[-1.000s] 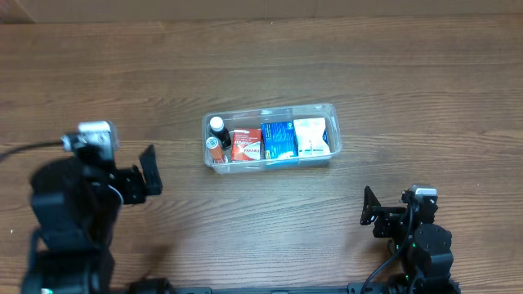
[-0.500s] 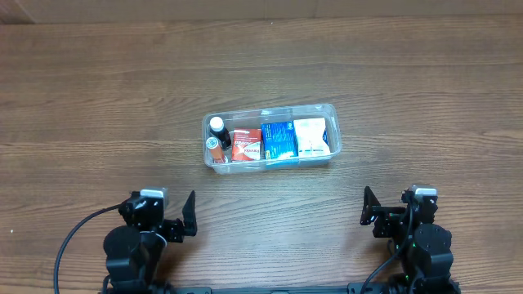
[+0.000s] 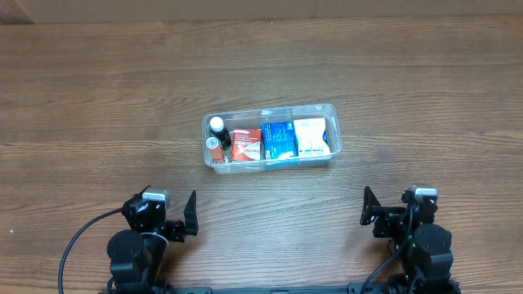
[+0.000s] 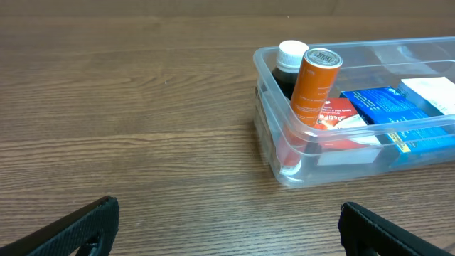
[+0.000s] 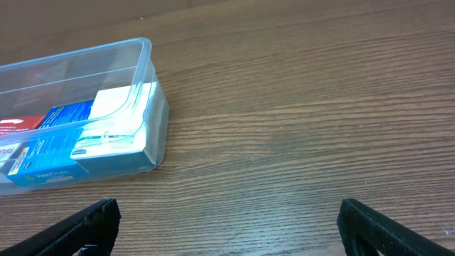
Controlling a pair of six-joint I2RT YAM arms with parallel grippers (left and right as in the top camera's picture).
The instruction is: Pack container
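Note:
The clear plastic container (image 3: 327, 110) sits at the table's middle. It holds a dark bottle with a white cap (image 3: 216, 127), an orange tube (image 3: 213, 147), a red box (image 3: 246, 144), a blue box (image 3: 278, 140) and a white box (image 3: 311, 136). The left wrist view shows its left end (image 4: 266, 92) with the orange tube (image 4: 313, 89). The right wrist view shows its right end (image 5: 146, 60). My left gripper (image 3: 172, 216) is open and empty near the front edge, left. My right gripper (image 3: 388, 214) is open and empty at the front right.
The wooden table (image 3: 425, 98) surrounds the container on all sides. A black cable (image 3: 78, 237) curves by the left arm at the front edge.
My left arm has drawn back from a raised spot at the left to a low rest at the front edge. The right arm and the container have not moved.

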